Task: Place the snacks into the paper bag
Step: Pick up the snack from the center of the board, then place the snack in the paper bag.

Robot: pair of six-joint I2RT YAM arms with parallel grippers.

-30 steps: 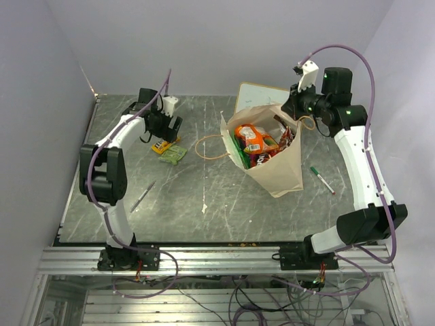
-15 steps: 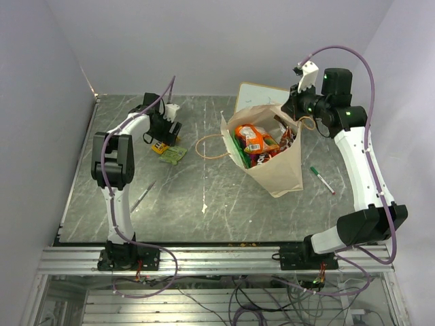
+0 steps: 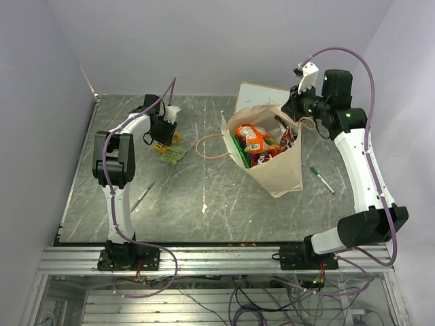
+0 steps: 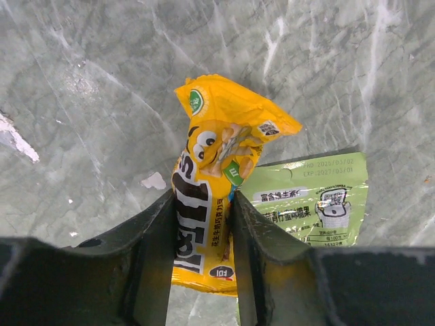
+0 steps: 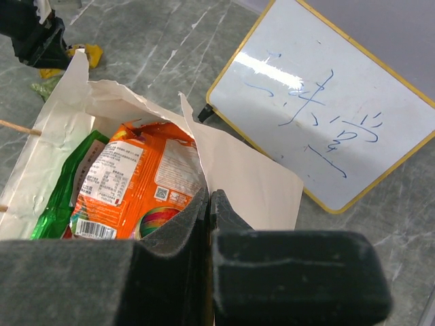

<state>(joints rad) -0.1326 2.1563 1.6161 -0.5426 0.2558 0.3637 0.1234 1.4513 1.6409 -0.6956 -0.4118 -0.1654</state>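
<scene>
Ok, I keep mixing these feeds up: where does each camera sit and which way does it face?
Top external: high behind the robot, looking down on the table; left arm and right arm show.
Left wrist: on the left arm, looking down past the left gripper, closing on a yellow packet.
Right wrist: on the right arm, looking into the paper bag; the right gripper pinches its rim.
Shared: top and right wrist both show the bag and whiteboard.

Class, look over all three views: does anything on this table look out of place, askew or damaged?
Two snacks lie outside the paper bag at the table's far left: a yellow packet between the fingers of the left tool, and a green packet beside it. The bag's rim is crumpled where the right tool pinches it.
</scene>
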